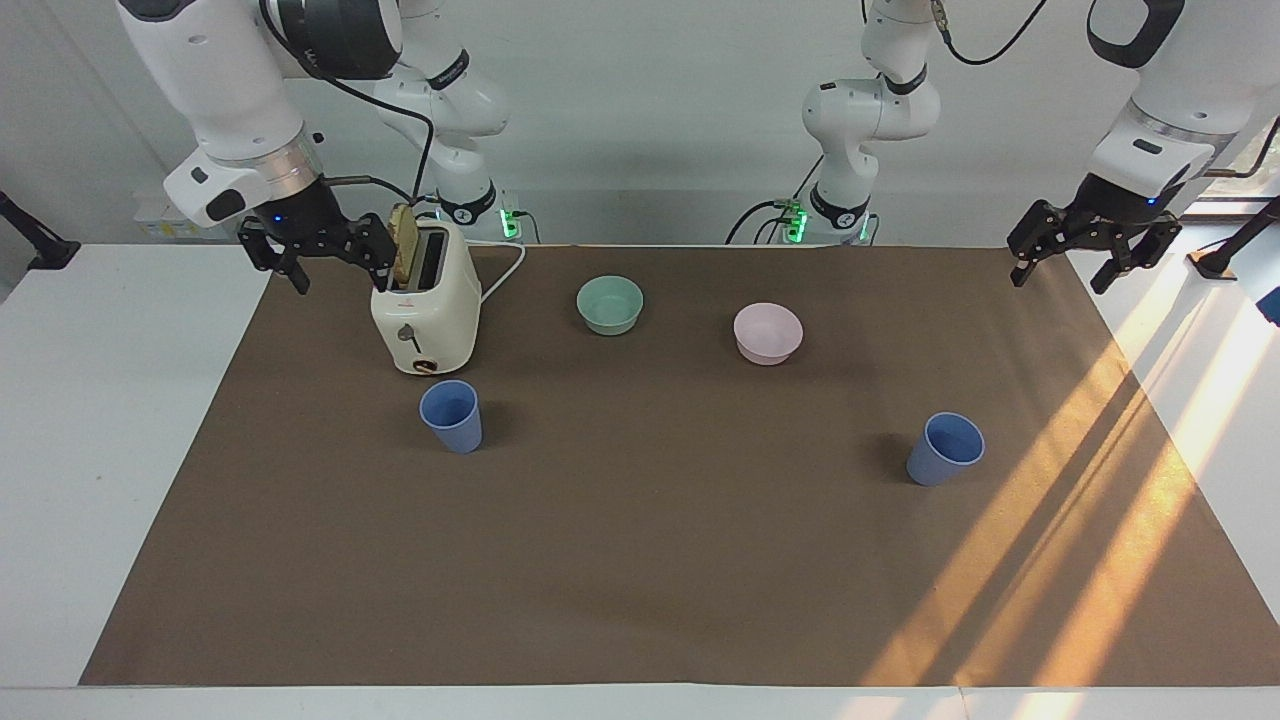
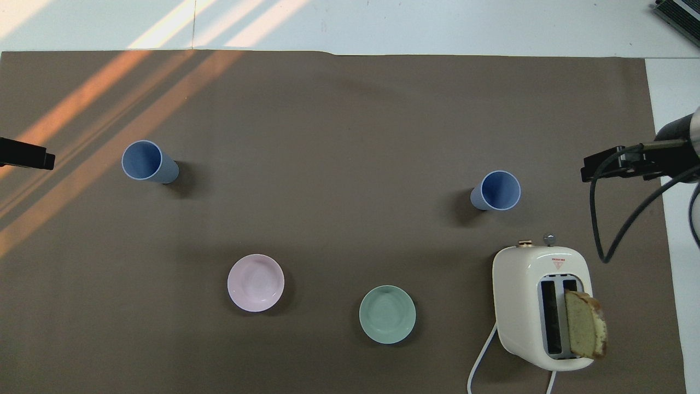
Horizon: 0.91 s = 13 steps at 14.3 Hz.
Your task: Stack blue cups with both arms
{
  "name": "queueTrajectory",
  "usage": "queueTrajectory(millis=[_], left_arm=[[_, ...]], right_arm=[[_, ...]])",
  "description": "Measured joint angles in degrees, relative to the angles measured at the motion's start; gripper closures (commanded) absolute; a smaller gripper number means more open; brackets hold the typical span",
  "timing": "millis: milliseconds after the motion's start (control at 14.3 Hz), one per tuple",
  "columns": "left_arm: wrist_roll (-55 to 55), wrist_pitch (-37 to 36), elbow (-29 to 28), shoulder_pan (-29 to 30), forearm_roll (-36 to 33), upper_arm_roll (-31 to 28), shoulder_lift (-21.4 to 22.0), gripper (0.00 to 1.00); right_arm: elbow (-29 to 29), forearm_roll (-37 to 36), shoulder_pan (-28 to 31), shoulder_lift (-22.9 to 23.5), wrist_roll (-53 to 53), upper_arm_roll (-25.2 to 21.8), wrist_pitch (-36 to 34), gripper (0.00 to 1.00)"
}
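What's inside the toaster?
A slice of bread sticks up from one slot of the toaster. The other slot looks empty from above. The bread's lower part is hidden inside.
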<state>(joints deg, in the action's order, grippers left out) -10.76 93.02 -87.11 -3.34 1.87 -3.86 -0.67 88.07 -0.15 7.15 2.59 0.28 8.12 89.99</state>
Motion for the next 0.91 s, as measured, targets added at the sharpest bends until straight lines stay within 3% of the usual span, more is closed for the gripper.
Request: queueTrajectory(millis=[908], left_arm=[[-2.9, 0.9, -0.9, 0.0, 0.0, -0.1, 0.0, 0.00]], right_arm=[[0.0, 0.0, 0.0, 0.0, 0.0, 0.0, 0.0, 0.00]])
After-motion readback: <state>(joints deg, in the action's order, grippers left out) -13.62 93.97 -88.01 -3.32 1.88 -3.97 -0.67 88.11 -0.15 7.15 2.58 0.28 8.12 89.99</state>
